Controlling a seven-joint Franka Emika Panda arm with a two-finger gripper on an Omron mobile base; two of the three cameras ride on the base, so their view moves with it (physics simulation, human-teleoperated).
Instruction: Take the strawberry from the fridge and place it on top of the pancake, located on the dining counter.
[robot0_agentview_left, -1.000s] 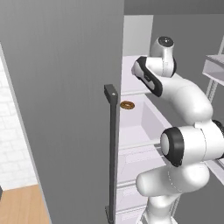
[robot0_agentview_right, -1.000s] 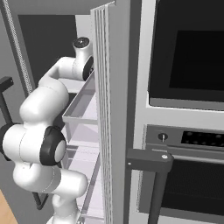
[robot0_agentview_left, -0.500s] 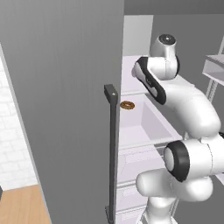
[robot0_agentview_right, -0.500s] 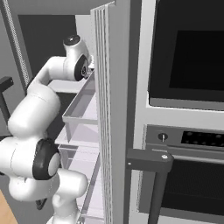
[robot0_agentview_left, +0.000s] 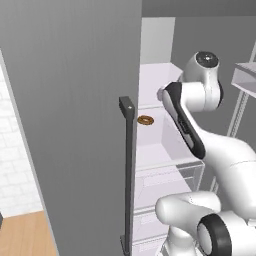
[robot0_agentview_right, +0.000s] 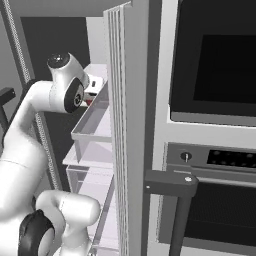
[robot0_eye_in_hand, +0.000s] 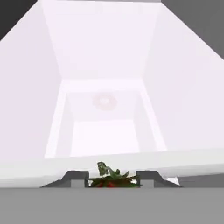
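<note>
— Between the finger tips at the bottom of your hand view, what do you see?
— Your gripper is clamped on the strawberry, green leaves up, in front of the white shelves of the fridge.
— And the donut?
— Lying on a shelf deeper inside, well apart from your arm.

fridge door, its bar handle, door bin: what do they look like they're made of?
Fridge door: brushed grey metal look, faint vertical streaks.
Bar handle: dark matte, metal or plastic, can't tell.
Door bin: translucent plastic or glass; the shelf shows through it.
</note>
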